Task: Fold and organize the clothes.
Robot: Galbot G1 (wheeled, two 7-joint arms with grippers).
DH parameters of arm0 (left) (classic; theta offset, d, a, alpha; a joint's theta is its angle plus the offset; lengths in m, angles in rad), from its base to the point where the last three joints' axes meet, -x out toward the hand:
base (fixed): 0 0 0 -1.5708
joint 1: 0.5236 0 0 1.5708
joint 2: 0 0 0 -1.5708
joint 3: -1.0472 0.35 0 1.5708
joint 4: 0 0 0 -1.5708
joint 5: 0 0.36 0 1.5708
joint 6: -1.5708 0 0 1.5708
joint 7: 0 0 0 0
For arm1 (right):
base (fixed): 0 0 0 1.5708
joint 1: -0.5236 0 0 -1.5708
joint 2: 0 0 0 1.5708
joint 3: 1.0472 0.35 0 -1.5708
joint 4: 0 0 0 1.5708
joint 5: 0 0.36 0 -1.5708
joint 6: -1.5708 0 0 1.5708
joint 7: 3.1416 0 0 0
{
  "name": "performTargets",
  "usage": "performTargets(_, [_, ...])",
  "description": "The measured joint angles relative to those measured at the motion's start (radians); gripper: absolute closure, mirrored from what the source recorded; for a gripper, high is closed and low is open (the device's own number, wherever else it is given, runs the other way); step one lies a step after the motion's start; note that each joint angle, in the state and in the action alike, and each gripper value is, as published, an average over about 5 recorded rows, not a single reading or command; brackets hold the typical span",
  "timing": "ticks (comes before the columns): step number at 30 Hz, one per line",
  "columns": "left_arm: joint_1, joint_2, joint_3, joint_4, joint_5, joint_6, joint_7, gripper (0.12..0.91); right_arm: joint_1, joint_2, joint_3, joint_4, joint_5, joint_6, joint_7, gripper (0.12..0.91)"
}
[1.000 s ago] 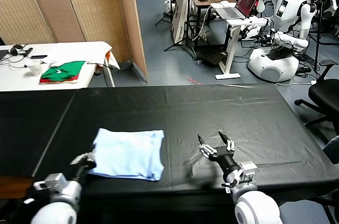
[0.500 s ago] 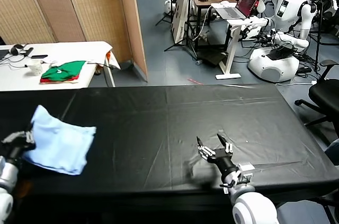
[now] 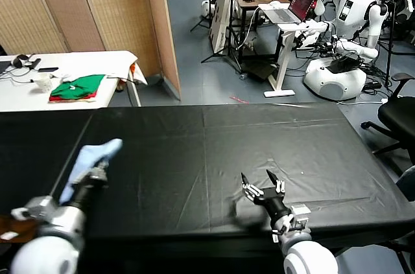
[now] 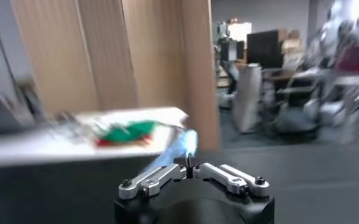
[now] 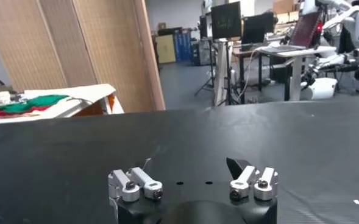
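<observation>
The light-blue T-shirt is pinched in the left pincer, above the near left of the black worktop. It looks soft, light and floppy, so an edge is best gripped. The right pincer is spread and empty. Only the left wrist view shows the fingers pressed together on cloth.

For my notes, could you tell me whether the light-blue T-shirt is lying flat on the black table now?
No: the T-shirt hangs bunched, pinched in the shut left gripper above the black table.
</observation>
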Motion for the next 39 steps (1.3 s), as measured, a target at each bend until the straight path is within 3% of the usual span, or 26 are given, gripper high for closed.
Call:
performTargets(6, [-0.031, -0.149, 0.162, 0.036, 0.057, -0.024, 0.038, 0.878, 0.016, -0.001, -0.021, -0.002, 0.009, -0.008, 0.000, 0.118])
performTargets(11, [-0.029, -0.208, 0.243, 0.076, 0.132, -0.025, 0.075, 0.842, 0.035, -0.019, -0.038, -0.003, 0.077, -0.027, -0.008, 0.118])
performTargets(14, [-0.022, -0.222, 0.277, 0.079, 0.152, -0.020, 0.104, 0.700, 0.051, -0.034, -0.052, -0.013, 0.140, -0.048, -0.012, 0.118])
performTargets(18, [-0.014, -0.230, 0.297, 0.079, 0.154, -0.026, 0.139, 0.436, 0.081, -0.056, -0.086, -0.030, 0.232, -0.091, -0.007, 0.118])
performTargets(21, [-0.016, -0.225, 0.293, 0.077, 0.170, -0.040, 0.149, 0.257, 0.108, -0.062, -0.126, -0.044, 0.278, -0.119, -0.006, 0.118])
performTargets(24, [-0.014, -0.216, 0.280, 0.076, 0.202, -0.057, 0.151, 0.149, 0.133, -0.053, -0.168, -0.063, 0.296, -0.135, -0.005, 0.118])
performTargets(34, [0.031, -0.222, 0.253, 0.068, 0.296, -0.072, 0.184, 0.123, 0.201, -0.003, -0.283, -0.158, 0.297, -0.137, -0.018, 0.139])
performTargets(37, [0.042, -0.225, 0.243, 0.060, 0.304, -0.074, 0.187, 0.123, 0.216, 0.000, -0.301, -0.183, 0.297, -0.134, -0.024, 0.225])
performTargets(39, [0.049, -0.226, 0.238, 0.056, 0.311, -0.075, 0.189, 0.123, 0.227, 0.000, -0.309, -0.198, 0.298, -0.133, -0.022, 0.333])
